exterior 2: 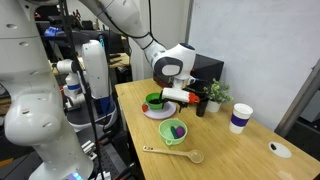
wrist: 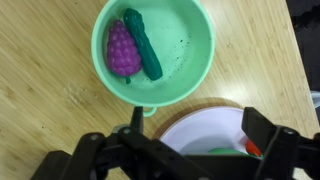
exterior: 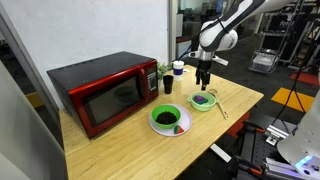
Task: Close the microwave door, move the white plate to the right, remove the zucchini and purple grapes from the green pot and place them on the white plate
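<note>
Grapes (wrist: 123, 52), knobbly purple, sit beside dark-green zucchini (wrist: 145, 45) in pale-green pot (wrist: 192, 50); hand (wrist: 196, 116) gapes wide.

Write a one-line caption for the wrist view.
Open gripper above the pot, which holds grapes and zucchini side by side; plate next to the pot.

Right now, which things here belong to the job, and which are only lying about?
Job: microwave door, white plate, green pot, purple grapes, zucchini.
Lying about: wooden spoon, paper cup, small plant, bright green bowl.
</note>
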You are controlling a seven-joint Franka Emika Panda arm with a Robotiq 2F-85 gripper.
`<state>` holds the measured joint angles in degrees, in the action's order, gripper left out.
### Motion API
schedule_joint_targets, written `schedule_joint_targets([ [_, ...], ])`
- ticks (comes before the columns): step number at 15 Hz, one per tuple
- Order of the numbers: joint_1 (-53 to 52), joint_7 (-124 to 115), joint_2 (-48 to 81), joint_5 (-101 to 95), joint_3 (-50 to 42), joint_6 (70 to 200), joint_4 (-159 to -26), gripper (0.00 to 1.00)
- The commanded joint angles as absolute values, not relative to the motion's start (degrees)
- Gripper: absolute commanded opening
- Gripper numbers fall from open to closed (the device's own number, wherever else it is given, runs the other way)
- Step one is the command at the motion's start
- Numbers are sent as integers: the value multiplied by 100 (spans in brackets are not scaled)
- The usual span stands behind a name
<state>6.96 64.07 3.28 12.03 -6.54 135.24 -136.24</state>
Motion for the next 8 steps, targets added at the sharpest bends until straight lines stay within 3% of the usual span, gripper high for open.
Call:
schedule_joint_targets([
  [1, 740, 6754, 280, 1309, -597, 13587, -13731, 100],
  [8, 725, 7159, 147, 1174, -587, 14095, -14115, 100],
])
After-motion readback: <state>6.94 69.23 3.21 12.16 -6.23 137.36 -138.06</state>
